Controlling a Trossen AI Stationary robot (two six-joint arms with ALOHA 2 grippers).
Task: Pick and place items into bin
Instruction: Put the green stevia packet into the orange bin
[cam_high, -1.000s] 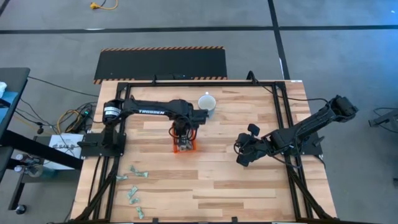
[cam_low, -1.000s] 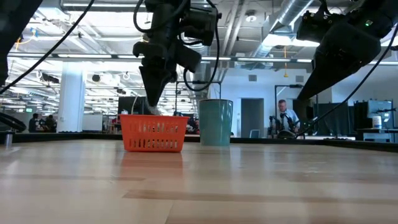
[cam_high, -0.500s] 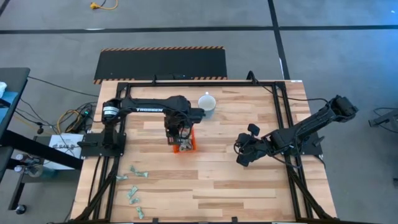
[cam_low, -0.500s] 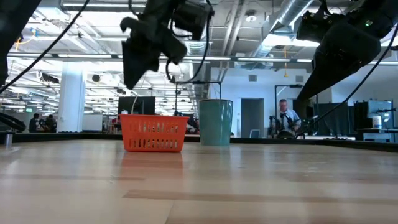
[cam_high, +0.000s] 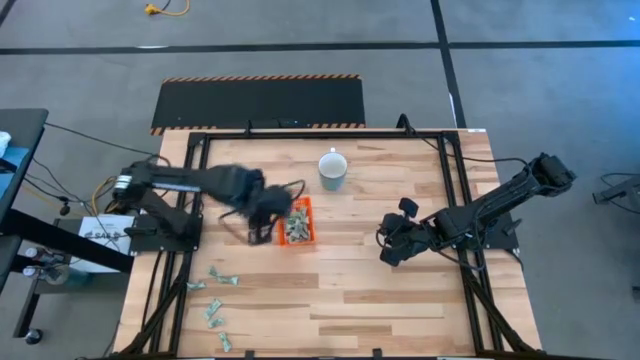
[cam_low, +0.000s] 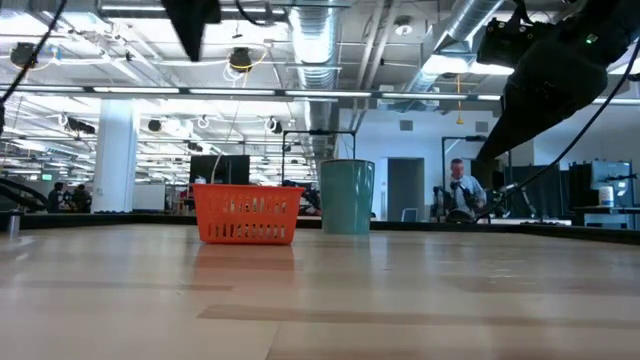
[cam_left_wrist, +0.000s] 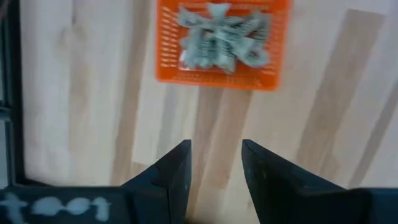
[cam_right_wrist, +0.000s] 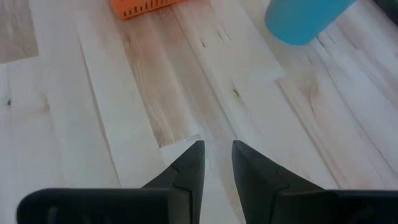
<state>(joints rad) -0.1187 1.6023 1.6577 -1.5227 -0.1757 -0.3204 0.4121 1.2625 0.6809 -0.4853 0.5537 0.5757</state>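
The orange bin (cam_high: 299, 222) stands near the table's middle. It holds a heap of pale green-and-white wrapped items (cam_left_wrist: 217, 36). More items lie loose near the table's near left corner (cam_high: 214, 279), (cam_high: 213, 313). My left gripper (cam_high: 258, 230) hovers open and empty just left of the bin. In its wrist view, my left gripper (cam_left_wrist: 216, 158) points down at bare wood beside the bin (cam_left_wrist: 217, 74). My right gripper (cam_high: 390, 246) waits on the right, open and empty (cam_right_wrist: 217, 163), above bare wood.
A pale blue mug (cam_high: 333, 168) stands just beyond the bin, toward the far edge, and shows beside the bin in the low view (cam_low: 347, 197). A dark frame (cam_high: 300, 134) runs round the table. Bare wood lies between the bin and the loose items.
My left gripper has risen from just above the bin and swung toward the table's left edge, uncovering the heap of items inside. The bin has stayed in place.
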